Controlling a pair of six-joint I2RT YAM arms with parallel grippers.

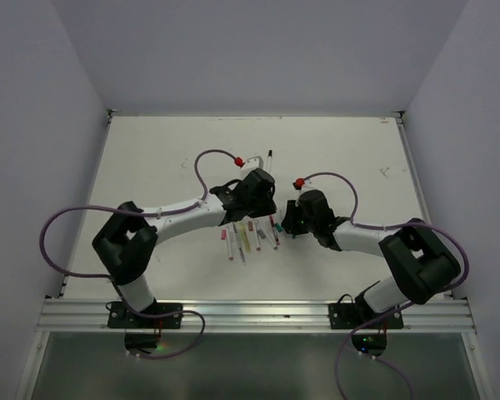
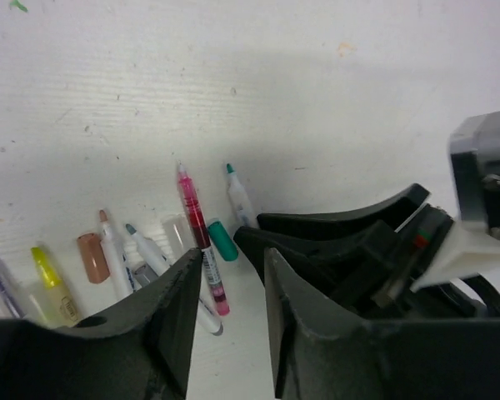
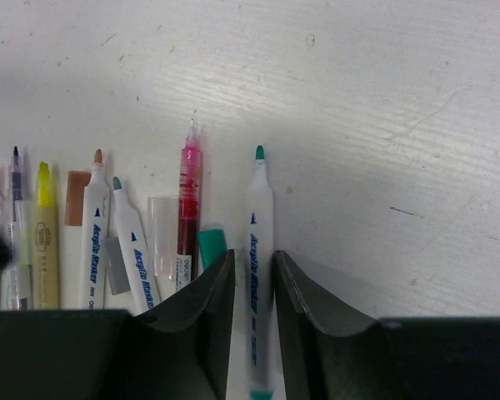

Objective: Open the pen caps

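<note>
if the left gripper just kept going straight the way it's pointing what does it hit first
Most likely the right gripper's fingers: they are just ahead of the left gripper. The teal cap lies beside them. Height is unclear, so the fingers might pass over both.

White table (image 1: 167, 150); uncapped pens (image 1: 250, 236) side by side; teal cap (image 3: 211, 246), brown cap (image 3: 77, 197), clear cap (image 3: 161, 233) among them.
</note>
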